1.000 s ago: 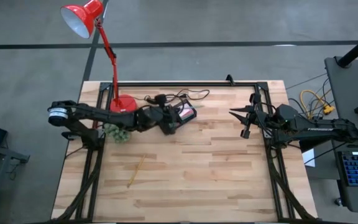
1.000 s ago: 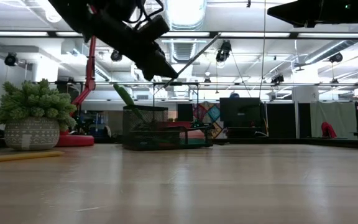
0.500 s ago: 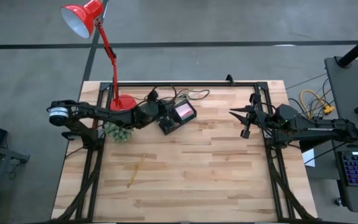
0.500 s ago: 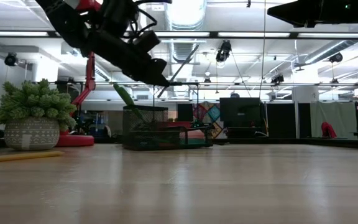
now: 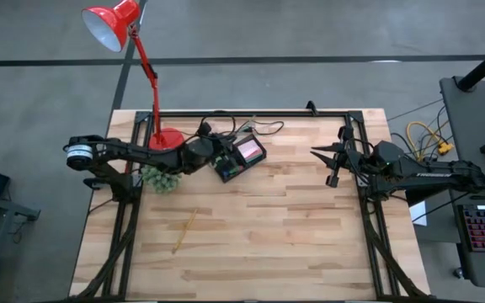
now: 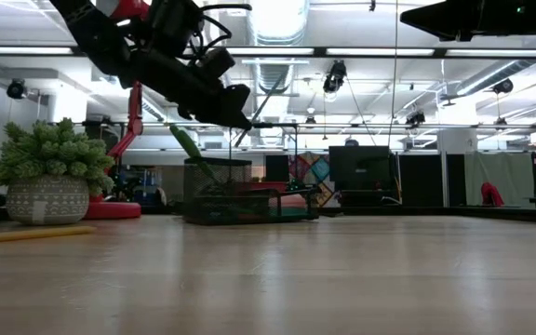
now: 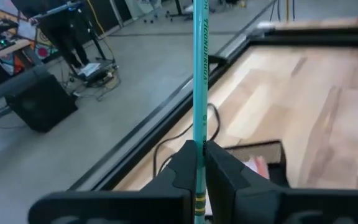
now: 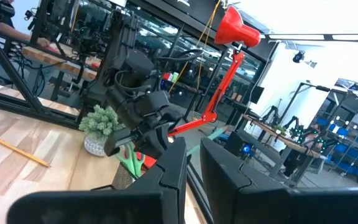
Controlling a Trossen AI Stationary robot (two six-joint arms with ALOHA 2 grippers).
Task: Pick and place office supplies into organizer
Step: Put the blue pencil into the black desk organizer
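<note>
My left gripper [image 5: 222,159] hangs just left of the organizer [image 5: 241,157], a small black tray with pink inside, and is shut on a green pencil [image 7: 199,74]. Seen in the low view, the pencil [image 6: 277,91] slants up from the gripper [image 6: 247,121], above the organizer [image 6: 249,200]. Something with green handles [image 6: 186,147] sticks up out of the tray. A yellow pencil [image 5: 183,230] lies flat on the wood at the near left. My right gripper [image 5: 314,153] waits raised at the table's right side, its fingers [image 8: 173,168] almost together with nothing between them. My left gripper pinches the green pencil's shaft [image 7: 199,138] between its two fingers, close to the banded end [image 7: 197,202] that pokes out below them. The fingers lie across the pencil. It is lifted clear of the table, its long free end rising beyond the fingers.
A red desk lamp stands on its round base [image 5: 168,139] at the far left, with a potted plant [image 5: 158,178] just in front of it under my left arm. A black cable [image 5: 255,128] lies behind the organizer. The middle and near part of the wood top [image 5: 276,236] is bare.
My left gripper has drawn back toward the table's left edge from over the organizer, uncovering it in the high view, and its wrist has rolled. The green pencil stays in the fingers and has swung with the roll.
</note>
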